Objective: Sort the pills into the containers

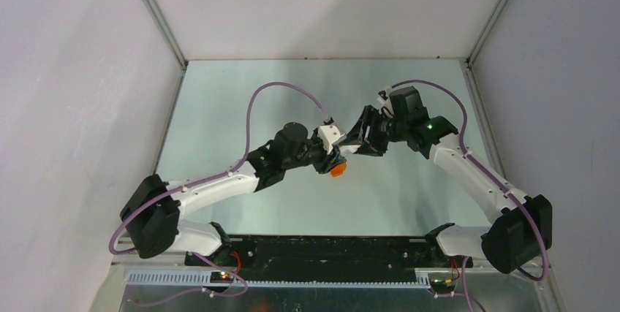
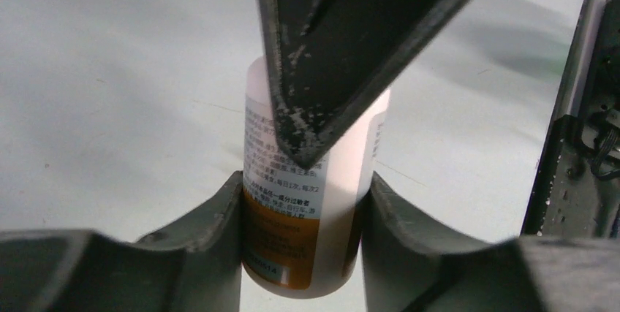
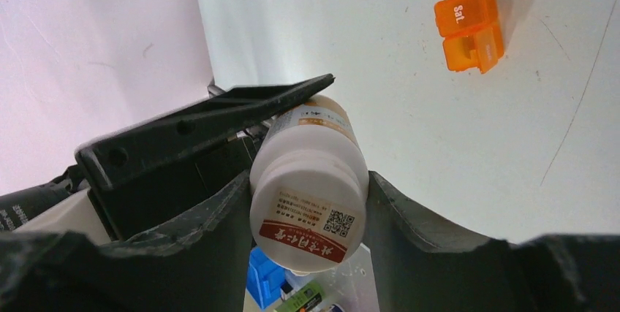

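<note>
The white pill bottle (image 2: 322, 202) with a printed orange-banded label is held in the air between both grippers. My left gripper (image 2: 303, 242) is shut on its body. My right gripper (image 3: 307, 228) is opening around its white cap (image 3: 311, 210), which carries a red-marked sticker. In the top view the left gripper (image 1: 338, 156) and right gripper (image 1: 360, 144) meet at mid table. The orange translucent cup (image 3: 469, 28), its lid open and marked "Sat", lies on the table; it also shows in the top view (image 1: 337, 171) just below the grippers. No pills are visible.
The pale table (image 1: 241, 107) is enclosed by white walls with metal corner posts (image 1: 157, 12). A dark frame (image 2: 577, 144) stands at the right of the left wrist view. A blue box (image 3: 267, 275) and a green item show beyond the bottle.
</note>
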Available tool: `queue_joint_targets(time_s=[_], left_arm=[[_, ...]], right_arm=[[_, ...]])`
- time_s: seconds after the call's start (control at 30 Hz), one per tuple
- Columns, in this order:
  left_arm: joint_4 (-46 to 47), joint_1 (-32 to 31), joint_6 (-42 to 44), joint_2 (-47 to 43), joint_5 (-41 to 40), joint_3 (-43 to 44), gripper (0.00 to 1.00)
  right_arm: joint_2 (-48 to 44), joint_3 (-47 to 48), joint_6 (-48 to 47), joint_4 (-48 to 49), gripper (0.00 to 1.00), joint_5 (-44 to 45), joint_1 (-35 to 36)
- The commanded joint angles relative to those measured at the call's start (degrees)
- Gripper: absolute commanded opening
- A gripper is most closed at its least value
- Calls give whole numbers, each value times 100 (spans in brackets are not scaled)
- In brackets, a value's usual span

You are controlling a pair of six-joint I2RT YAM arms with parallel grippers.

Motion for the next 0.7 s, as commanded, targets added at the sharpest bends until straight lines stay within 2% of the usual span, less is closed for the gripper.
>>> queue_joint_targets(time_s=[0.0, 0.17, 0.23, 0.4, 0.67], left_arm=[[394, -32, 13, -78, 359, -44, 27], [344, -22, -90, -135, 734, -31, 2], [320, -8, -182, -177, 932, -31, 0], [247, 140, -479, -305, 1949, 42, 0], [262, 487, -1195, -427, 3317, 257, 0]], right_arm=[[11, 244, -140, 206, 60, -338, 53], [-82, 240, -711, 241, 83, -306, -66], [-184, 238, -1044, 246, 90, -276, -136], [-534, 241, -2044, 183, 92, -574, -349], [-1265, 242, -3044, 185, 92, -1228, -415]])
